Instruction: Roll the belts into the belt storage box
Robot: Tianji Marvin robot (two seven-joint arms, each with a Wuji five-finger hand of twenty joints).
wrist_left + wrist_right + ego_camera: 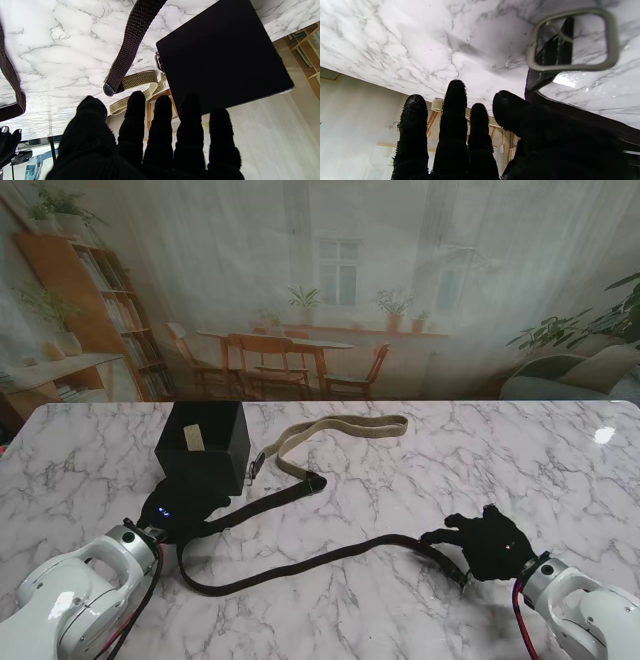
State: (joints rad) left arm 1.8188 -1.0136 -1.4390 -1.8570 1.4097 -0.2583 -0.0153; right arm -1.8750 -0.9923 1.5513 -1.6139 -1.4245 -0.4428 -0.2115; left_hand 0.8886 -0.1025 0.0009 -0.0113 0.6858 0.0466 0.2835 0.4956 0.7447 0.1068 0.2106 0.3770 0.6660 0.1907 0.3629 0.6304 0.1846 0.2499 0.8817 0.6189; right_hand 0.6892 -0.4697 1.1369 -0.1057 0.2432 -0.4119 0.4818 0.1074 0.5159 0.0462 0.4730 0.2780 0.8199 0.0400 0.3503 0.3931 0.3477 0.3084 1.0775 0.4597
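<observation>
Nearest, the dark woven belt [300,565] lies in a long loose curve across the marble table [560,470]. It is judged light, limp and stretchy, so it will sag unless rolled tightly; its stiff metal buckle [572,40] offers the firmest place to start. The right hand [487,545] hovers over that buckle end, fingers spread, nothing held. The left hand [185,505] rests with its fingers apart by the belt's other end, empty as far as can be seen. Farther off, the black storage box [205,445] stands touching the left hand, something pale already inside. Beyond lies the olive belt [340,430], its buckle beside the box, possibly hindering access.
</observation>
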